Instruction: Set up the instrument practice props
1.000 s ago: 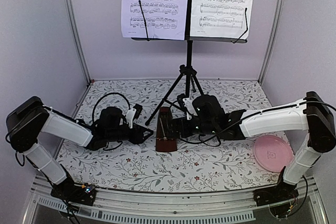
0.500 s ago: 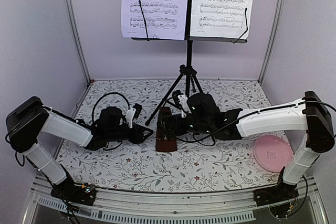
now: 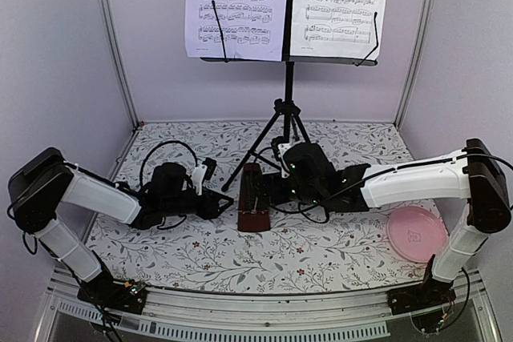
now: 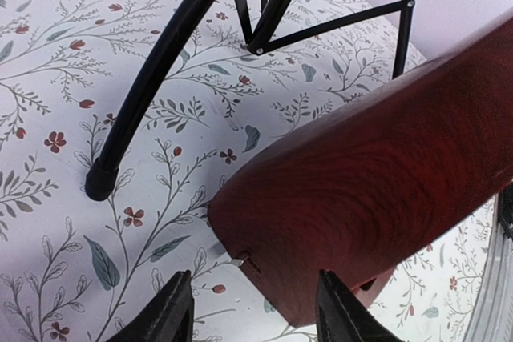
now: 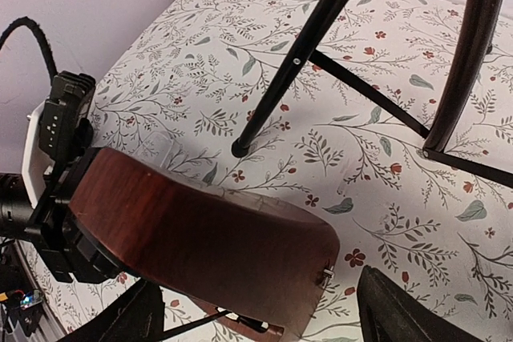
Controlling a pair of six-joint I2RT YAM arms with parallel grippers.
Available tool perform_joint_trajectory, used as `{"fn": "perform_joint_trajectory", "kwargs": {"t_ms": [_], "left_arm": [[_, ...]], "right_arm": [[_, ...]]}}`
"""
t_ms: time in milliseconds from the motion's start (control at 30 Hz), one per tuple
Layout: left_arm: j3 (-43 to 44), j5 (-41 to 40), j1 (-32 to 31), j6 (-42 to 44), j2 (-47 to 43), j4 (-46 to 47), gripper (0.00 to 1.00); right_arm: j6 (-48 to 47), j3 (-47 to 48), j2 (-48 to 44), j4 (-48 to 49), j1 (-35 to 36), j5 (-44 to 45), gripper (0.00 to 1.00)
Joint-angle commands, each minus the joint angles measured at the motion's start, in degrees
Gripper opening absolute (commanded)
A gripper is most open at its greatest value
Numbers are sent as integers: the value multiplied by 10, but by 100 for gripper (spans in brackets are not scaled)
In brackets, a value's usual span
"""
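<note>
The black music stand (image 3: 288, 78) rises at the back centre, with two sheets of music (image 3: 236, 6) (image 3: 341, 2) on its desk. In front of its tripod the dark-red metronome (image 3: 254, 202) stands upright on the floral cloth. My left gripper (image 3: 225, 204) is low at its left side and open. A lower corner of the metronome (image 4: 377, 174) reaches between the tips (image 4: 254, 314), and a gap shows at the left finger. My right gripper (image 3: 272, 191) is at the metronome's right side. It straddles the metronome (image 5: 200, 238), open wide (image 5: 256, 298), with the right finger clear of the wood.
A pink plate (image 3: 416, 233) lies at the near right. One tripod foot (image 4: 98, 186) rests just left of the metronome, and another foot (image 5: 239, 148) lies behind it. Enclosure walls close in the left, right and back. My left gripper's body (image 5: 60, 198) sits clear to the left of the metronome.
My right gripper has moved only slightly at the metronome. The left arm and the metronome have stayed put.
</note>
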Motion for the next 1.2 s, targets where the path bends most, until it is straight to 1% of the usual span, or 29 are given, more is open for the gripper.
{"fn": "perform_joint_trajectory", "kwargs": {"t_ms": [0,133,333,467,600,667,800,900,933,1033,1167], "left_arm": [[2,-5,-7,5,-16,-5,53],[1,-6,-7,6,-18,-8,53],[1,-11,-7,10,-25,-20,53],[3,-21,-7,15,-43,-34,53],[-2,-37,-2,23,-74,-52,55],[-6,-32,17,20,-98,-64,56],[-18,-4,81,11,-157,-100,57],[-7,-1,120,24,-205,-148,59],[1,-3,131,29,-220,-166,59],[42,-9,168,37,-256,-226,62],[108,3,207,44,-267,-299,69]], "right_arm": [[5,-18,-29,-16,-11,29,84],[11,-54,-55,-10,-30,18,84],[20,-119,-82,14,-83,-11,83],[7,-149,-99,12,-111,-22,83],[-13,-170,-149,6,-137,-39,85],[-29,-178,-182,8,-154,-60,87],[-67,-190,-251,11,-192,-112,92],[-93,-190,-296,7,-218,-151,98],[-98,-189,-309,4,-233,-164,100],[-113,-180,-334,-7,-271,-195,99],[-130,-156,-346,-23,-325,-252,99]]}}
